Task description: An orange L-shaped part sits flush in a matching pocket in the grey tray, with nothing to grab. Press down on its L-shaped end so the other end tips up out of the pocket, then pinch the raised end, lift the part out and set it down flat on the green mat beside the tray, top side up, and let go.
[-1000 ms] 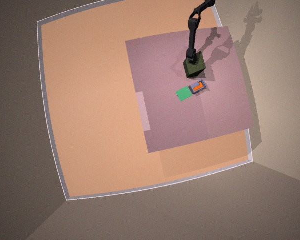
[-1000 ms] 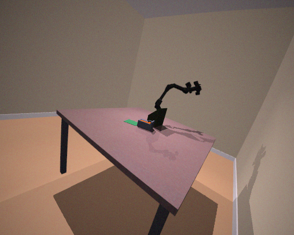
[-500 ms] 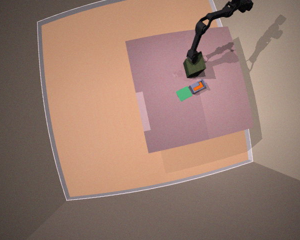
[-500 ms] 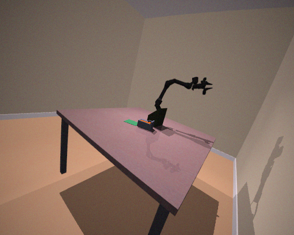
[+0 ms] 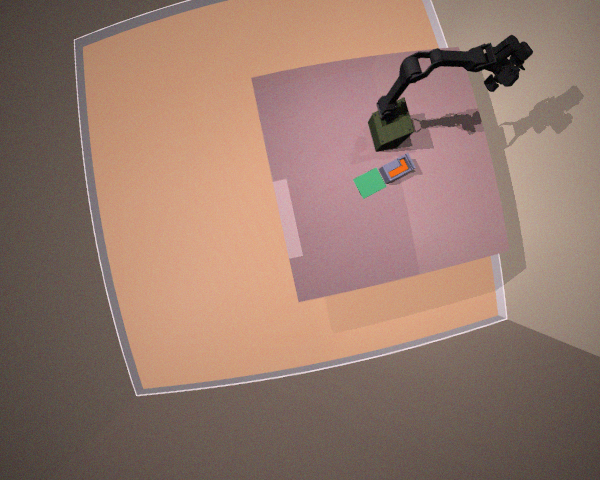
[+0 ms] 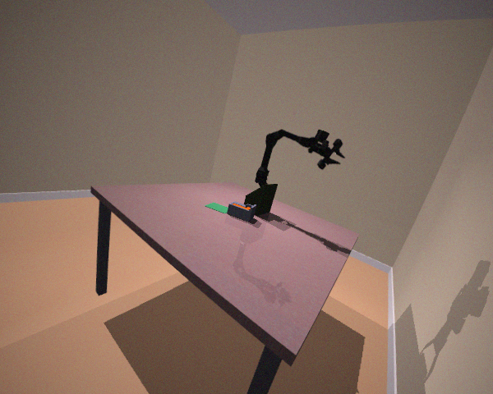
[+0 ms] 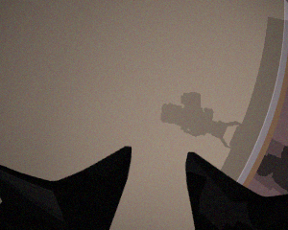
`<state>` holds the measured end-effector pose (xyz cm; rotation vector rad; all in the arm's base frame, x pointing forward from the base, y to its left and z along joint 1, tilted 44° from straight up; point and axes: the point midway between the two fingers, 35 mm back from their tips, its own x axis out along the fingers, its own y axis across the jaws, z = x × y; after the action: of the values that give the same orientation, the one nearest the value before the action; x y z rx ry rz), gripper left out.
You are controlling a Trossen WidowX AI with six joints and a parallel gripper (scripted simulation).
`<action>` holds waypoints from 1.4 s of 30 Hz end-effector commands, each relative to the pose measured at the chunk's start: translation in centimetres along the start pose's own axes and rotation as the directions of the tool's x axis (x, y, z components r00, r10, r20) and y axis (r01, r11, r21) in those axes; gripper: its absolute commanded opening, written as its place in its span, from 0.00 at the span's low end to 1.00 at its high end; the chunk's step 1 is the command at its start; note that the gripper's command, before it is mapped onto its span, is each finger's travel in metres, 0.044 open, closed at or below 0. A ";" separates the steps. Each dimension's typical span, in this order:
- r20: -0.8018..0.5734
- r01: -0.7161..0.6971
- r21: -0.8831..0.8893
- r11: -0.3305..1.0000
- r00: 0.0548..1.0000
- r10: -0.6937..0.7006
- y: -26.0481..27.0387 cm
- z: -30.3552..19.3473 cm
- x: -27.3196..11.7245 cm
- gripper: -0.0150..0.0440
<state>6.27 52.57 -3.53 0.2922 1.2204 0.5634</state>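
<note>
One black arm (image 5: 441,55) (image 6: 269,148) arches high, tool (image 5: 518,77) (image 6: 341,159) (image 7: 158,156) angled downward.

Above the rectangular grey tray (image 5: 384,174) (image 6: 240,213), the air is open, while its raised walls obstruct low sideways passage into its pocket.

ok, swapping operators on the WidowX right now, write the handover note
Gripper: jaws partly open, nothing between them, raised well away from the tray.
Orange L-shaped part: looks seated in its pocket in the grey tray.
Green mat: on the table beside the tray, part not on it.
Done: no part of the job shows as done.
Left: press the L-shaped end, pinch the raised end, lift out, lay flat on the mat top side up, let go.
</note>
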 end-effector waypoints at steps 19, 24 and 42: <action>-0.168 0.875 -0.225 0.429 0.399 -0.902 -38.2 15.0 -15.3 0.56; -0.306 0.879 -0.361 0.311 0.203 -0.930 -43.2 13.7 -21.3 0.56; -0.309 0.879 -0.366 0.304 0.194 -0.931 -50.3 11.3 -20.1 0.56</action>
<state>24.61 0.83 -8.75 -0.7560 1.5964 -0.4460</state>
